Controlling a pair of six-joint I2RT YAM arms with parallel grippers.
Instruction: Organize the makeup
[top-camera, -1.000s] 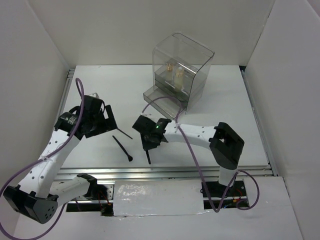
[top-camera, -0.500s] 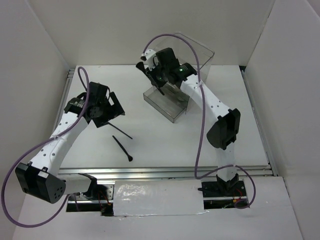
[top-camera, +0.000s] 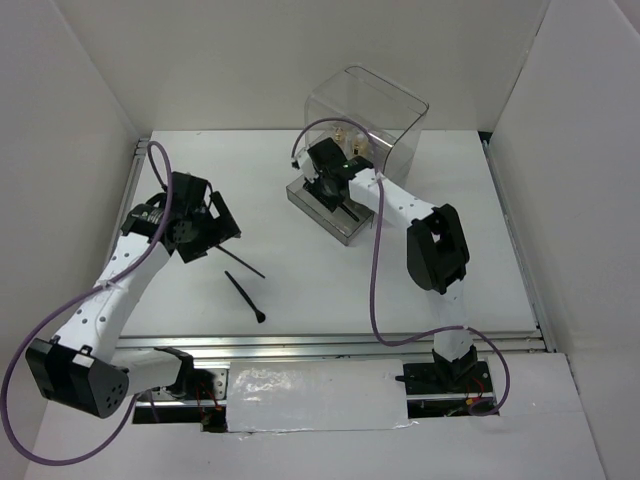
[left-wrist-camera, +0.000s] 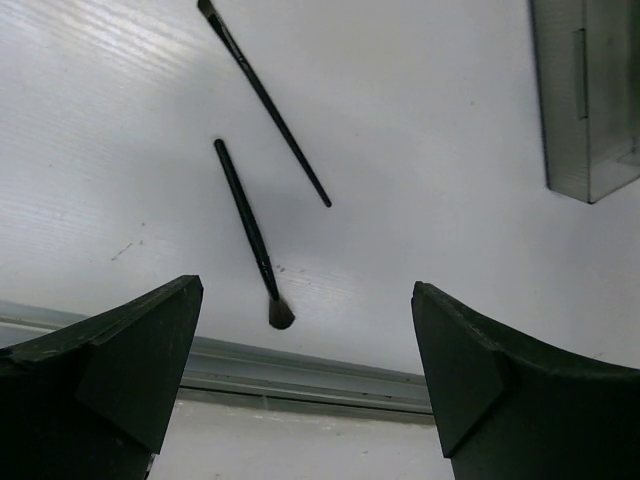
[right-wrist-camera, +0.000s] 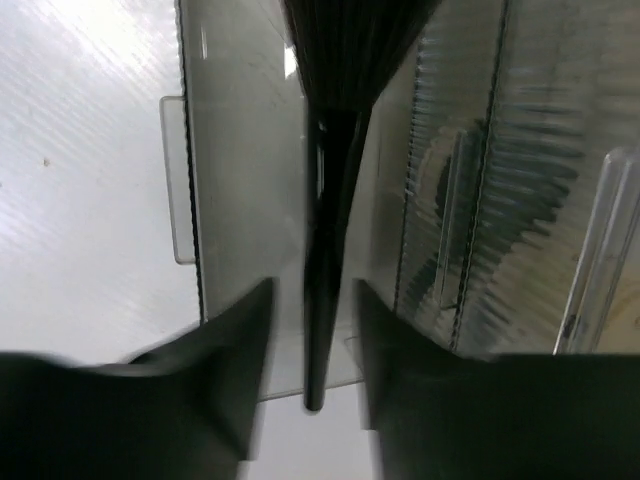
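Right tool (right-wrist-camera: 313, 290) stands parted either side of a black brush (right-wrist-camera: 322, 190) over the open drawer (right-wrist-camera: 240, 150). My left tool (left-wrist-camera: 308, 290), spread wide, is nearer the loose brush (left-wrist-camera: 245, 215), which lies on the table well below its jaws.

The top camera looks down from above and behind the arm bases (top-camera: 450, 375), taking in the whole table (top-camera: 250, 160). The left wrist camera faces down from higher up at a thin brush (left-wrist-camera: 265, 100) and a thicker brush (left-wrist-camera: 245, 215); the right one sits close over the clear drawer (right-wrist-camera: 240, 200). The top view shares all 3.
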